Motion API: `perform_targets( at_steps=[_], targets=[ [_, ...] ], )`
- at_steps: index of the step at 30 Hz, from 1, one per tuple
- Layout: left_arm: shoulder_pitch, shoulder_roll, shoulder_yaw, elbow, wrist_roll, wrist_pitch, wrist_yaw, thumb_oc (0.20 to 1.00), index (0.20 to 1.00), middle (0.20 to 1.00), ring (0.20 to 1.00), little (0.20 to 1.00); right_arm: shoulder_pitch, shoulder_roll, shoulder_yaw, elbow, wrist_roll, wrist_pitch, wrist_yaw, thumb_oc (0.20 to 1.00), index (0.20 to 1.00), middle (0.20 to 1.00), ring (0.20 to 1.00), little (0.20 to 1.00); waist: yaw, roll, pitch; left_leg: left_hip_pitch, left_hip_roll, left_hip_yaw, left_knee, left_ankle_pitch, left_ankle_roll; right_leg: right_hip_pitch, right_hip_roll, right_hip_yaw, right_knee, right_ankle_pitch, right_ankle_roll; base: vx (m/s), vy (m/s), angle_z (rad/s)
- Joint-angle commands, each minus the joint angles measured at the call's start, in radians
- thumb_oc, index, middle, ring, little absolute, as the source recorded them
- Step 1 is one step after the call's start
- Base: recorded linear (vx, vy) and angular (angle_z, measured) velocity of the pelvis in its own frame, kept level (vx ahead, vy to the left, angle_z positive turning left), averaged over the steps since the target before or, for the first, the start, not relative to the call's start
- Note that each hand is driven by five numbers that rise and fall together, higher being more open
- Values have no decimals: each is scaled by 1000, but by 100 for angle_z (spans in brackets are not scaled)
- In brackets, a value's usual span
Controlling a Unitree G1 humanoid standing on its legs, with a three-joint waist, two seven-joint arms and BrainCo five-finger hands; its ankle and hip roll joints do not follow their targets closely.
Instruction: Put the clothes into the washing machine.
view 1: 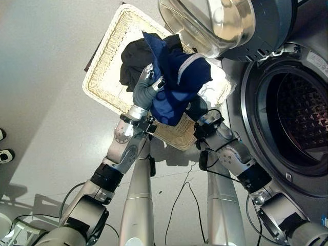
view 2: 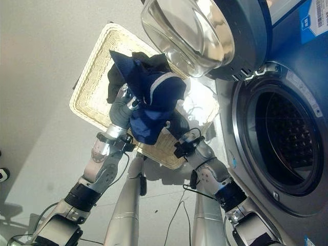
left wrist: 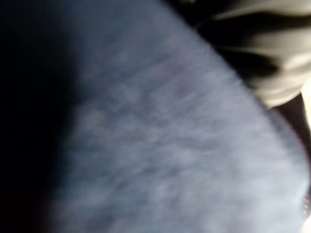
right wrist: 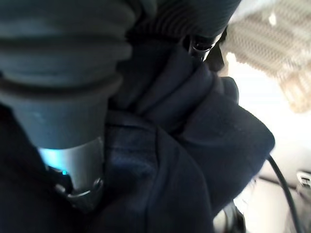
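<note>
Grey, smooth floor (view 1: 46, 77) runs under everything I see from the head cameras, sunlit in patches, with a pale woven basket (view 1: 105, 77) lying on it ahead of me. Just right of the basket stands the washing machine (view 1: 307, 128), dark-fronted, its round drum opening (view 1: 297, 120) exposed and the glass-bowled door (view 1: 215, 23) swung out over the basket's far corner. A dark garment (view 1: 134, 59) lies in the basket. I have the navy blue garment (view 1: 177, 84) lifted above the basket, bunched between both hands, a pale stripe showing across its top. My left hand (view 1: 148, 87) is at the cloth's left edge with fingers curled into it, gripping. My right hand (view 1: 197, 110) sits beneath the hanging bundle; the cloth covers its fingers, so I cannot tell how they stand. The left wrist camera gives blurred blue fabric up close; the right wrist camera shows folds of the same navy cloth, probably pressed against the ribbed cover.
</note>
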Motion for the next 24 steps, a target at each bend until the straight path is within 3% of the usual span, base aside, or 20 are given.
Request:
perform_targets(
  at_steps=[1,2,3,5,16,24],
  targets=[
    [-44,16,-9,-90,126,-75,66,200,200,200,200,200,4,46,12,-120,109,-11,98,1000,1000,1000,1000,1000,2,-36,-22,-7,-125,-3,84,-69,73,77,58,-72,-349,284,53,0,0,0],
    [-52,25,-15,-85,140,-72,84,200,200,200,200,200,1,51,15,-133,121,-15,109,1000,1000,1000,1000,1000,1,-39,-22,-10,-123,-1,86,-69,73,75,60,-74,-347,283,53,-8,-33,2],
    [-54,27,-18,-83,142,-69,88,200,200,200,200,200,0,51,17,-141,132,-21,115,846,846,846,846,846,1,-40,-22,-10,-123,0,84,-67,73,75,61,-75,-347,284,54,-8,-31,1],
    [-56,30,-22,-82,144,-63,94,200,200,200,200,200,1,54,17,-149,148,-28,122,200,200,200,200,200,0,-42,-22,-9,-122,0,82,-67,73,77,62,-76,-349,284,54,0,0,0],
    [-67,45,-43,-64,231,-62,154,200,200,200,200,200,-10,73,20,-162,205,-76,129,200,200,200,200,200,1,-34,-22,-11,-123,4,82,-63,72,75,59,-80,-352,288,56,0,0,0],
    [-61,52,-48,-54,307,-11,207,225,225,225,225,225,-5,76,6,-165,224,-117,132,200,200,200,200,200,1,-31,-22,-11,-123,7,75,-59,69,76,59,-83,-359,290,59,0,0,0]
  ],
)
